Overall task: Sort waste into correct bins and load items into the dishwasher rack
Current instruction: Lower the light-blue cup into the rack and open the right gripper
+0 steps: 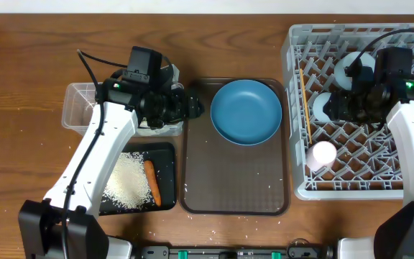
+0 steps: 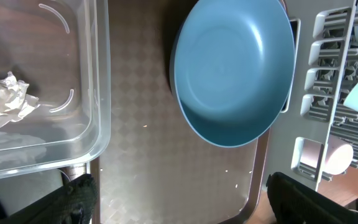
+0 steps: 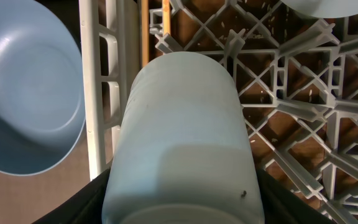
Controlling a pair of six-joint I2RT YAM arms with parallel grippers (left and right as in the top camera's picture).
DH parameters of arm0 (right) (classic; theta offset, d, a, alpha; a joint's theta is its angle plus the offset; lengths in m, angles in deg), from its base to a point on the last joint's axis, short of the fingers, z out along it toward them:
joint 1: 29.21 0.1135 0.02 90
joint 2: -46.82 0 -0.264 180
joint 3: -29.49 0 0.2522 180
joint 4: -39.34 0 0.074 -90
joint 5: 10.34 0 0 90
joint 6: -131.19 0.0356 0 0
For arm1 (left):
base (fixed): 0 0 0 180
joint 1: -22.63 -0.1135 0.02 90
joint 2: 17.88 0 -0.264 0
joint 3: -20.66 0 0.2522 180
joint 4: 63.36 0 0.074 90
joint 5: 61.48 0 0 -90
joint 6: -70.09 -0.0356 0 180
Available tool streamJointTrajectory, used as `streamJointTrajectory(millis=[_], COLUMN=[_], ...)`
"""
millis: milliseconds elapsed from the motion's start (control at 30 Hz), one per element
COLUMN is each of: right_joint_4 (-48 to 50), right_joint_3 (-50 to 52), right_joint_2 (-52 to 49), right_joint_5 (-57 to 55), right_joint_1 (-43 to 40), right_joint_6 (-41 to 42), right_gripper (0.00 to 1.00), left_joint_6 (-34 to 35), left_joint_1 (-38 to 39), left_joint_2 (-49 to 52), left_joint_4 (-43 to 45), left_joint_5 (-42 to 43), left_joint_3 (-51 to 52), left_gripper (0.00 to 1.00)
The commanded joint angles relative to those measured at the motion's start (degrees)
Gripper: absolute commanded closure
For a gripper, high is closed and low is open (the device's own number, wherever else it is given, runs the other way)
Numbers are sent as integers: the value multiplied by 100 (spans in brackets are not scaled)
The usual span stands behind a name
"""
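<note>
While the left pincer [image 2: 180, 183] hung with its jaws spread wide and nothing between them, the clear plastic rectangular tub [image 2: 98, 93] lay just beside one finger, the crumpled white tissue with green scraps [image 2: 8, 99] inside it. Ahead of the jaws, the large round blue plate [image 2: 232, 71] sat on the brown serving tray [image 2: 135, 155]. Well apart from this pincer, the shallow black rectangular tray [image 1: 165, 155] held the loose white rice grains [image 1: 128, 180] and the small orange carrot [image 1: 152, 181].

The right pincer [image 3: 182, 199] was clamped on the small light-blue cup [image 3: 182, 124], above the large square grey plastic dishwasher rack [image 3: 291, 106]. The thin wooden chopsticks [image 1: 305, 101] lay in the rack just beside it. The small pinkish-white cup [image 1: 322, 154] was near, and the pale blue bowl [image 3: 325, 5] lay beyond.
</note>
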Motion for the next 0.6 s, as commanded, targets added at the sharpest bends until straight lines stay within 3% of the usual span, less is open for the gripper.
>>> streamJointTrajectory(millis=[0, 567], right_joint_4=[37, 374], right_joint_3=[42, 42], right_joint_2=[-181, -181], right_joint_5=[122, 146], right_joint_1=[162, 190], right_joint_6=[50, 50], right_gripper=[50, 52], left_joint_6=[-55, -55], left_joint_1=[-7, -7], left_joint_2=[-7, -7], left_joint_4=[-17, -17], left_joint_5=[-92, -92], left_joint_3=[-26, -26], left_gripper=[10, 10])
